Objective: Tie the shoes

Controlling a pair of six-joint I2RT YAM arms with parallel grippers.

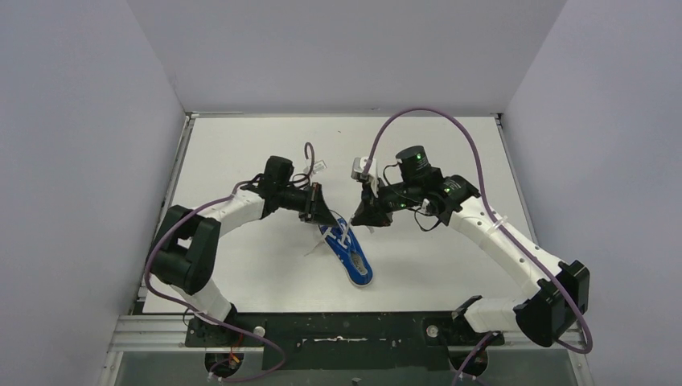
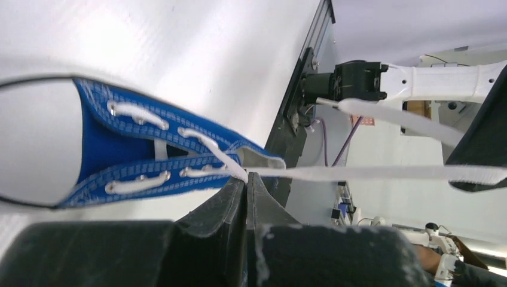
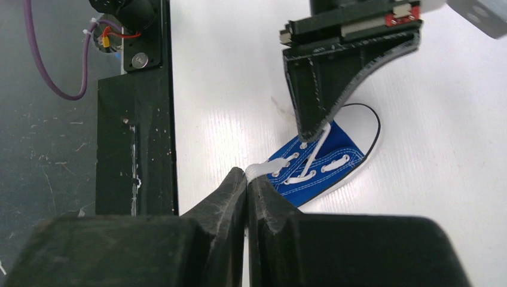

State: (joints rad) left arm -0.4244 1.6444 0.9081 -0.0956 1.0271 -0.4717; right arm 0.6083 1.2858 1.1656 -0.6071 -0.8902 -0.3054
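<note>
Left wrist: L pincer [image 2: 246, 177] nips lace [image 2: 215, 152]; top ext. hides grip.

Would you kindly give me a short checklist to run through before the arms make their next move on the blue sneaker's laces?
1. Left gripper shut on a lace: ok.
2. Right gripper shut on the other lace: ok.
3. Sneaker resting sole-down on the table: ok.
4. Grippers apart from each other above the sneaker: ok, a gap shows in the top view.
5. Knot or bow formed: not ok, none visible.
6. Laces crossed between the grippers: cannot tell.
</note>
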